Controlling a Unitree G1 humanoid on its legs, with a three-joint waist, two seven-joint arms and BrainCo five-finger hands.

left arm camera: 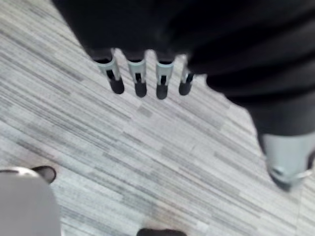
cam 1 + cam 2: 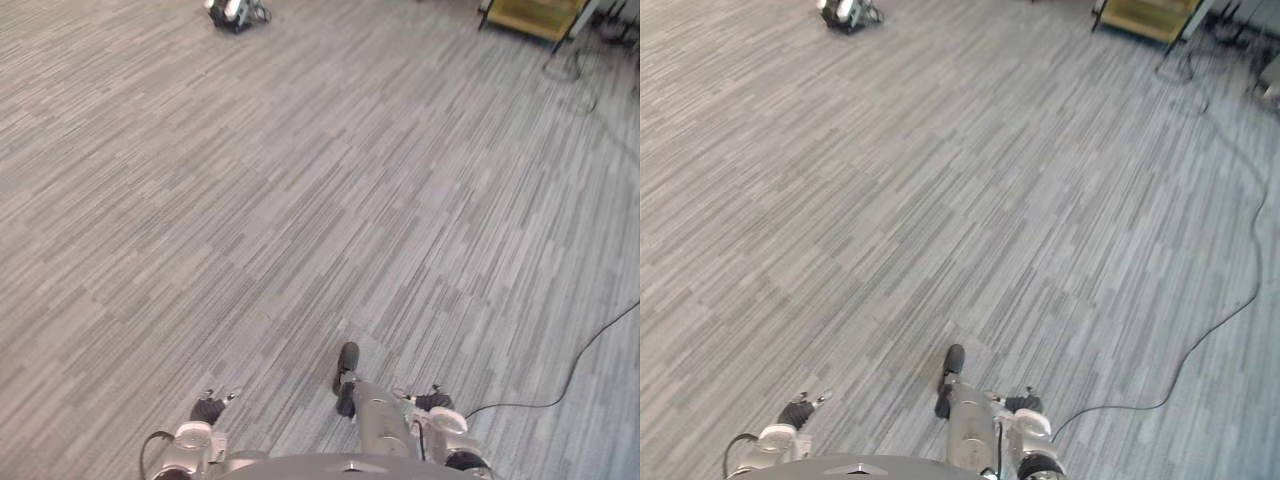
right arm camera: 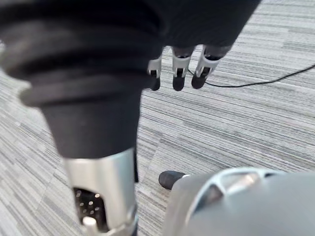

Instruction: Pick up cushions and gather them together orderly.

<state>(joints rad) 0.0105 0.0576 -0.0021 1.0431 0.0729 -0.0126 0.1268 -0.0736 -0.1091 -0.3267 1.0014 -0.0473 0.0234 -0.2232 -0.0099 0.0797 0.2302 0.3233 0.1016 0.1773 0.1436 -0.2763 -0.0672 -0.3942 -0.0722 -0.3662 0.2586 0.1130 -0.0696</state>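
Both hands empty over the grey striped carpet floor [image 2: 320, 200].
Left hand [image 1: 139, 74] and right hand [image 3: 179, 73] hang with fingers straight, holding nothing. I cannot tell which way the cushions lie from either. Far ahead: a small dark-and-white object [image 2: 235, 12] at left, a yellow-shelved black-framed stand [image 2: 535, 15] at right.

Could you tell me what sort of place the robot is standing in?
Most likely an office or lab room: grey striped carpet tiles cover the floor, a yellow-shelved unit on dark legs stands at the far edge, and a small black-and-white device sits far off.
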